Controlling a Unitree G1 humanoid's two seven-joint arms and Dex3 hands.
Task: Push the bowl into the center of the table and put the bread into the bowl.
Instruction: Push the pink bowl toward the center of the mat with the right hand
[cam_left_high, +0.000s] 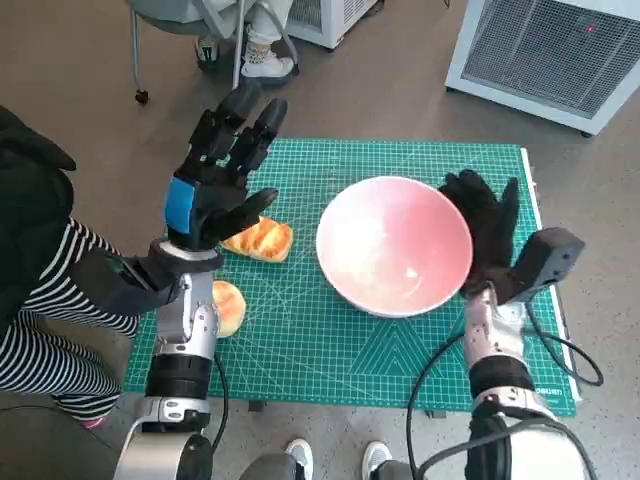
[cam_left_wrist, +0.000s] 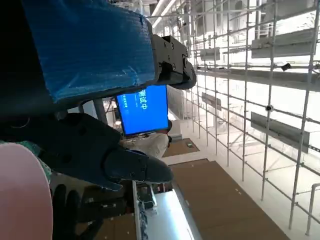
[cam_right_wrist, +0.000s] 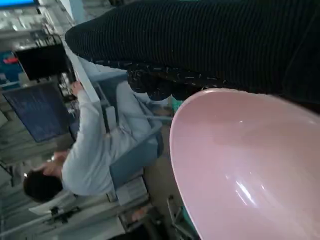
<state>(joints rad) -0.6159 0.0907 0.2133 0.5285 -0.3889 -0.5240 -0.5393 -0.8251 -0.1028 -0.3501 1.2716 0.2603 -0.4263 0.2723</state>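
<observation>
My right hand (cam_left_high: 487, 228) rests against the right side of the pink bowl (cam_left_high: 394, 243), the gloved fingers (cam_left_high: 470, 200) laid flat along its rim and open, holding nothing; in the right wrist view the glove sits just past the bowl's edge. The bowl stands on the green mat (cam_left_high: 330, 350) that covers the counter, a little right of the middle, so I judge a short push to the left is still needed. It looks hard, smooth and glossy, so it should slide easily on the mat, but it could tip if I press high on the rim; a low, flat push on the wall seems safer. My left hand (cam_left_high: 218, 175) hangs raised above the left part of the counter, fingers spread wide and holding nothing. Just beneath it lies a golden piece of bread (cam_left_high: 262, 239), left of the bowl and apart from it, and a rounder bun (cam_left_high: 228, 306) lies nearer to me, partly hidden by my left forearm. The bread looks soft and light and would squash under a hard squeeze, so I would take it gently across its sides. A person in striped clothing (cam_left_high: 45, 310) is at the left.
</observation>
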